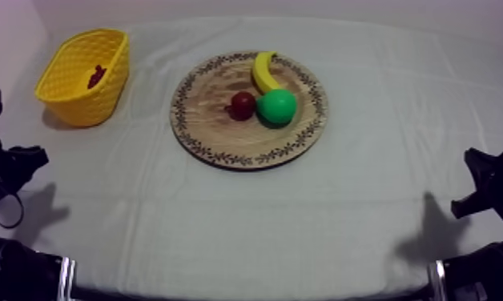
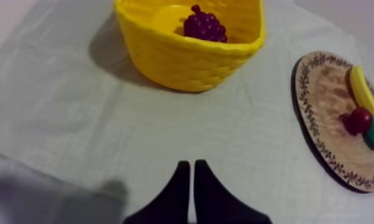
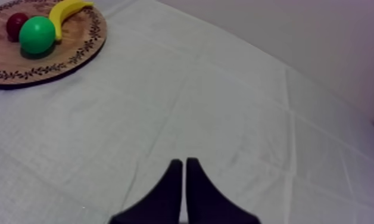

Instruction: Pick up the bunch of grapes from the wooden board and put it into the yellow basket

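Note:
The purple bunch of grapes (image 2: 205,27) lies inside the yellow basket (image 2: 189,59), which stands at the table's far left (image 1: 85,76); in the top view the grapes (image 1: 97,76) are a dark patch in it. The round wooden board (image 1: 223,120) sits mid-table. My left gripper (image 2: 191,164) is shut on nothing, a narrow wedge low over the cloth well short of the basket. It hovers at the left edge (image 1: 26,160). My right gripper (image 3: 184,162) is also shut and empty, over bare cloth far from the board (image 3: 76,47), at the right edge (image 1: 471,184).
On the board lie a banana (image 1: 263,72), a small red fruit (image 1: 242,105) and a round green fruit (image 1: 277,106), close together around its middle. Bare cloth stretches between the board and both arms and along the front of the table.

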Available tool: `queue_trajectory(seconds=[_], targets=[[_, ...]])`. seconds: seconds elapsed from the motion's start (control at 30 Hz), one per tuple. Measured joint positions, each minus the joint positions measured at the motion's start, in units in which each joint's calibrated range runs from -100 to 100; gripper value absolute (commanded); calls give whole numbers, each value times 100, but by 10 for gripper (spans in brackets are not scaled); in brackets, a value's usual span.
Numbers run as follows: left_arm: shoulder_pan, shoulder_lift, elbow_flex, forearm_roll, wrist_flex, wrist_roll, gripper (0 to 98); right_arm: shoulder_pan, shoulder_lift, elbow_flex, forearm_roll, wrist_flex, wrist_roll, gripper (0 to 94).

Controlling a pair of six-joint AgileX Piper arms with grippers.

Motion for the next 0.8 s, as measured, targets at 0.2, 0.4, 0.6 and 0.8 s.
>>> queue_trajectory(seconds=[0.2,0.4,0.6,0.8], targets=[[-10,-1006,505,-75,95,16,0,-4,0,0,0,0,0,3],[-65,-1684,543,-87,163,3,0,-8,0,0,0,0,0,3],[-73,-2266,615,-93,97,217,0,-8,0,0,0,0,0,3],[-150,-2721,720,-98,-70,245,1,-8,0,0,0,0,0,3]])
